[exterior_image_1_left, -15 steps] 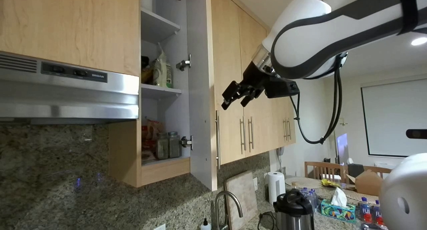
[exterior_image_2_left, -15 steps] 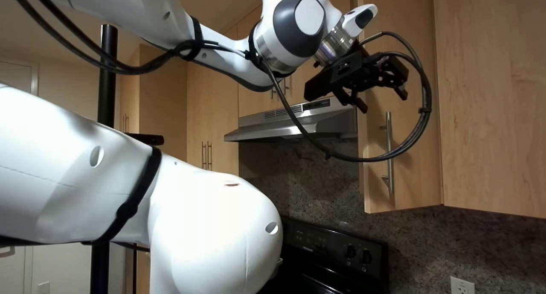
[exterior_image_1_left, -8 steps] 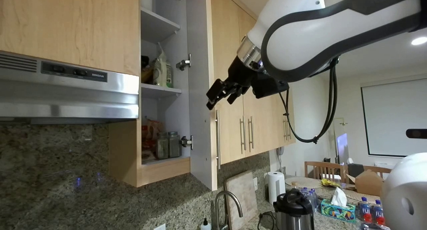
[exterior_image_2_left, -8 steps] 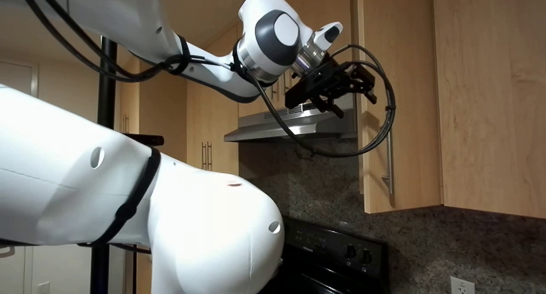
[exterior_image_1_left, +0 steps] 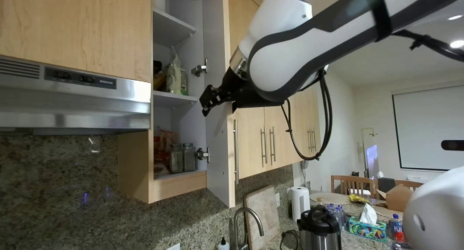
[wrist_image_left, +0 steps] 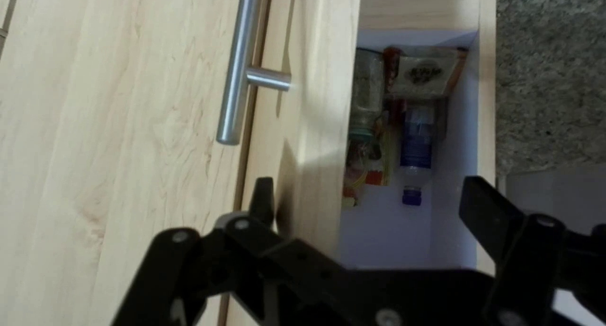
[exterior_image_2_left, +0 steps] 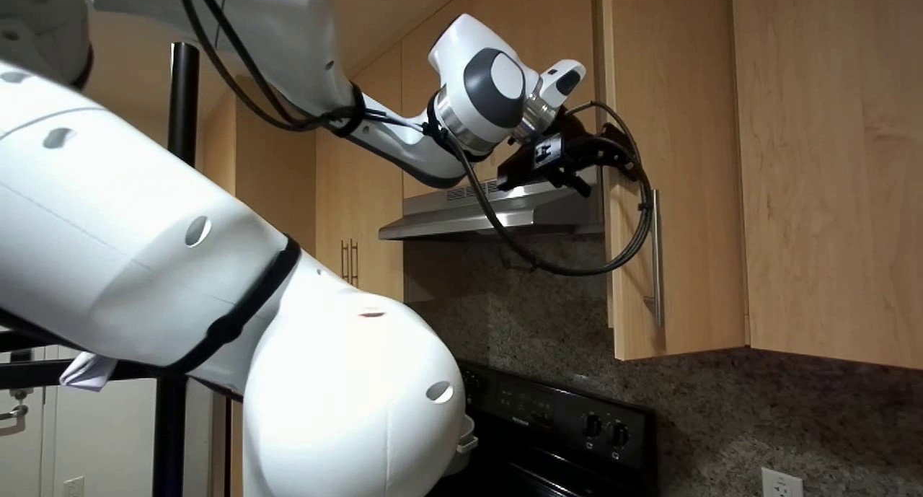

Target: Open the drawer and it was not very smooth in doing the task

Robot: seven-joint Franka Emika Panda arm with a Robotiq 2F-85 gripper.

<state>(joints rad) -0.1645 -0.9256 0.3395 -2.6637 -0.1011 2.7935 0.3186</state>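
Note:
The drawer is a tall light-wood cabinet door (exterior_image_1_left: pixel 217 163), standing open with its grey inner face showing. Its wood outer face shows in an exterior view (exterior_image_2_left: pixel 692 158). Its vertical metal bar handle (exterior_image_1_left: pixel 236 152) is below my gripper and also shows in the wrist view (wrist_image_left: pixel 234 80). My gripper (exterior_image_1_left: pixel 220 110) is open at the door's free edge, above the handle. In the wrist view the gripper (wrist_image_left: pixel 369 191) has the door edge (wrist_image_left: pixel 326 127) between its fingers, nearer the left one. One finger is on the outer side, the other on the inner side. Contact cannot be told.
Shelves inside the cabinet hold a bag (exterior_image_1_left: pixel 176 76) and jars (exterior_image_1_left: pixel 183 157). A steel range hood (exterior_image_1_left: pixel 72 101) is beside the opening. Other cabinet doors with bar handles (exterior_image_1_left: pixel 263 146) stand behind the open door. My arm's cable loop (exterior_image_2_left: pixel 577 270) hangs near the door.
My gripper has moved from the outer side of the door to its free edge, and its fingers now stand on both sides of it. The door has shifted at most very slightly.

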